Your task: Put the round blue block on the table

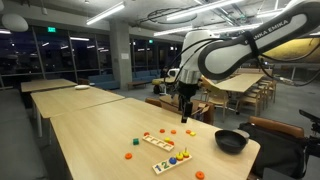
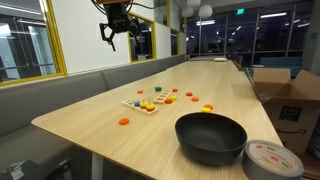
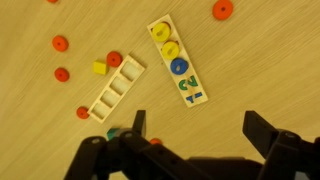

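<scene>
**A:** Is the small round blue block (image 3: 178,66) already on the long pale wooden table (image 2: 90,122)?

**B:** Not yet. It sits on the white number board (image 3: 192,92), in a row with two yellow round pieces (image 3: 170,48), toward the short edge where the black bowl (image 2: 210,137) stands.

**A:** And the gripper (image 3: 195,120)?

**B:** It hangs high above the table, jaws spread wide, with nothing between them. I judge everything is left to do: go down, grasp, lift, put it on bare wood.
</scene>
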Available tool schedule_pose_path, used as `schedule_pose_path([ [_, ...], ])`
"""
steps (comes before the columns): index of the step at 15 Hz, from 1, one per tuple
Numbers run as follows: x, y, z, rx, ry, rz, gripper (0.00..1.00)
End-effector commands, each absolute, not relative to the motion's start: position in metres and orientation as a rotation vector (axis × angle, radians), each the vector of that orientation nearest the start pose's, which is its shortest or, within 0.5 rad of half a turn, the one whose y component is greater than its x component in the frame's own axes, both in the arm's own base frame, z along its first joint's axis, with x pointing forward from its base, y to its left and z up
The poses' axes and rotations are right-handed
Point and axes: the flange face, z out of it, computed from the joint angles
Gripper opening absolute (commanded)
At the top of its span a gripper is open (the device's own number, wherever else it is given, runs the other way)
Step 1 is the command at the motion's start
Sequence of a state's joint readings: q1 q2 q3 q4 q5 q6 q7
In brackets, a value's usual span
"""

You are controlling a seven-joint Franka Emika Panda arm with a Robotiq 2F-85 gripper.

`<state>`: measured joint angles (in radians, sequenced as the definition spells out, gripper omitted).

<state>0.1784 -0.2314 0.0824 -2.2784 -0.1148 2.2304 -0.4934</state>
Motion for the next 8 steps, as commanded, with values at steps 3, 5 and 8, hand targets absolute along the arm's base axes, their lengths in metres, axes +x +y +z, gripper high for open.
schedule_pose_path([
  [3,0.526,0.131,0.464,-2.959,-1.290,0.003,1.00],
  [5,0.542,0.132,0.456,-2.958,-1.274,0.024,1.00],
  [8,0.566,0.134,0.443,-2.928,-1.293,-0.027,1.00],
])
